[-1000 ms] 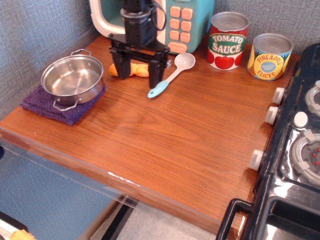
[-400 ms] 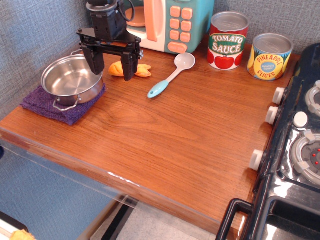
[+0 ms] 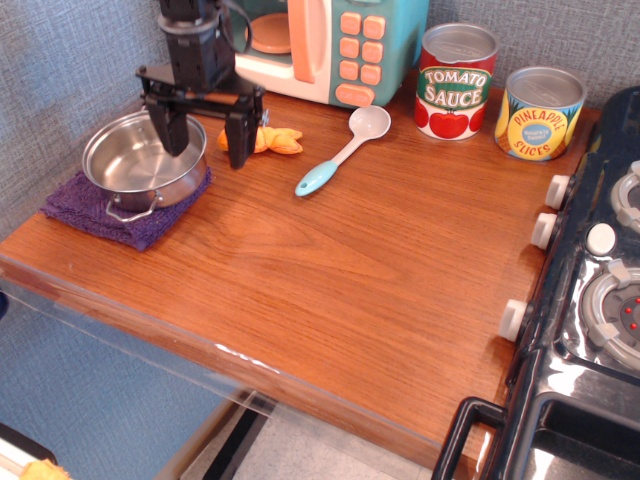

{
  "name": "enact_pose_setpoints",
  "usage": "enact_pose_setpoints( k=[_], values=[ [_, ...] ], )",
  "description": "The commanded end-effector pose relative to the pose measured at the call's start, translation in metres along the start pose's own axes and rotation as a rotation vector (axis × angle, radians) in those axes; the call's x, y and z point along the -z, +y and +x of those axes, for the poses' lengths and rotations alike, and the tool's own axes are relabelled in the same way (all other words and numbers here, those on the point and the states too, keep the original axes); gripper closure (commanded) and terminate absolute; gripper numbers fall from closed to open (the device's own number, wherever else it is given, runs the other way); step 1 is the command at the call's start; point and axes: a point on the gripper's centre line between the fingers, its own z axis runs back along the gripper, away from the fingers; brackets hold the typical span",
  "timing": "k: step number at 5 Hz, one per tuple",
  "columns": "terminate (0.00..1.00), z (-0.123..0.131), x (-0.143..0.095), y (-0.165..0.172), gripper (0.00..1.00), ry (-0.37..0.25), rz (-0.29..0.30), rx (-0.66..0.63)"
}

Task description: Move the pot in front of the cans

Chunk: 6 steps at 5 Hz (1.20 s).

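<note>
Arm upright near table's back-left corner, gripper (image 3: 205, 130) pointing down, fingers spread wide and empty above right rim of pot (image 3: 144, 158).

Single view: high front-right, angled down at wooden counter (image 3: 350, 260), medium range.

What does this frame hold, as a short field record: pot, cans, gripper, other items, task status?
pot: steel pot on a purple cloth, far left of table
cans: Tomato Sauce can and Pineapple Slices can, back right, upright
gripper: gripper open, at the pot's right rim, empty
other items: spoon, orange toy, toy microwave
task status: pot not yet moved
</note>
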Motion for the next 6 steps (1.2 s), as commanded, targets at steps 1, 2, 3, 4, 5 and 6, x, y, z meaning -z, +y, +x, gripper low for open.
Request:
enact_pose_setpoints(
  k=[1,2,3,4,5,6],
  values=[
    [0.00,0.010,0.002,0.004,0.00,-0.010,0.024,-0.015],
    [0.00,0.011,0.006,0.002,0.00,-0.010,0.013,-0.019],
    [0.00,0.012,0.008,0.001,1.00,-0.008,0.012,-0.016],
    [0.00,0.011,0.008,0.000,1.00,-0.011,0.009,-0.014],
    [0.00,0.011,0.004,-0.001,1.00,-0.025,0.004,-0.017],
    [0.00,0.010,-0.018,-0.012,1.00,-0.079,0.000,-0.012]
  ],
)
